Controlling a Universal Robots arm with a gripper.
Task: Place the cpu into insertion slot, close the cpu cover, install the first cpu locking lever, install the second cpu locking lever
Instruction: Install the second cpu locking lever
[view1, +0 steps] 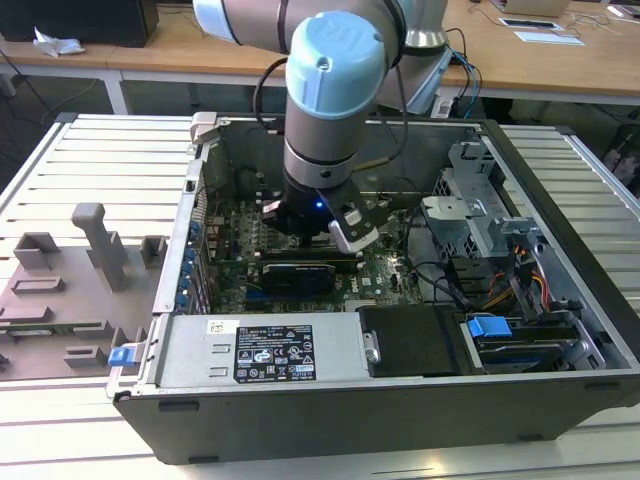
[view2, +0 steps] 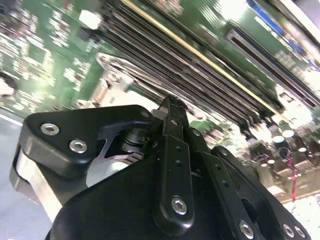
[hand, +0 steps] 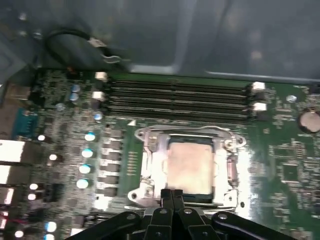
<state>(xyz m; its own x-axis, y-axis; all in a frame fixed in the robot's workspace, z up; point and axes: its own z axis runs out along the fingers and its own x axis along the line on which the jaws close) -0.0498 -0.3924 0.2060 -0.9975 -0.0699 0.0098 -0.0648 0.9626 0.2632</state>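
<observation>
**Metal, plastic and lacquered board**

The small square cpu (hand: 190, 170) has a dull, brushed silver-grey metal top; the thin silvery metal cpu cover (hand: 150, 165) around it gleams brightly; the green motherboard (hand: 280, 150) looks glossy and lacquered; the black gripper (view2: 170, 107) is matt, smooth plastic with shiny steel screws; the grey computer case (view1: 330, 415) is matt painted metal.

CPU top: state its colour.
Silver-grey metal, with a pale sheen; the cpu shows best in the first wrist view.

One cpu (hand: 192, 167) sits under one cover (hand: 150, 165). Four memory slots (hand: 175, 97) run along each side of it. One arm (view1: 325, 110) carries one gripper (hand: 172, 194). One expansion card (view1: 297, 273) is fitted in one case (view1: 560, 190).
</observation>
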